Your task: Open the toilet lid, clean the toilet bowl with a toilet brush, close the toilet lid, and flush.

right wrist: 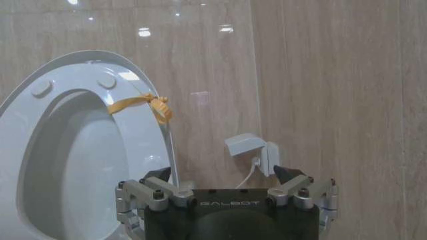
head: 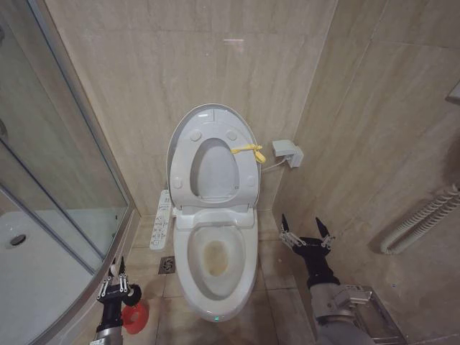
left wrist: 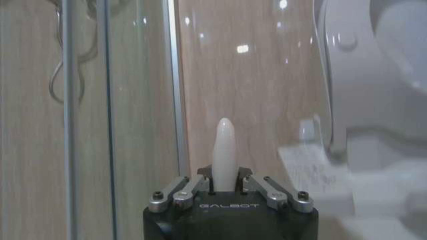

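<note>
Toilet lid (head: 188, 136) stands up, left gripper (head: 115, 282) pinching the toilet brush (left wrist: 224, 155) handle by the shower, right gripper (head: 305, 231) spread wide beside the toilet bowl (head: 244, 277)

You have a beige tiled floor (head: 277, 269) carrying everything. The toilet bowl (head: 215, 269) stands on it between your left pincer (head: 113, 282) and right pincer (head: 305, 233). A square drain (head: 167, 264) sits between left pincer and bowl; the red brush holder (head: 136, 316) rests just beside that pincer.
</note>
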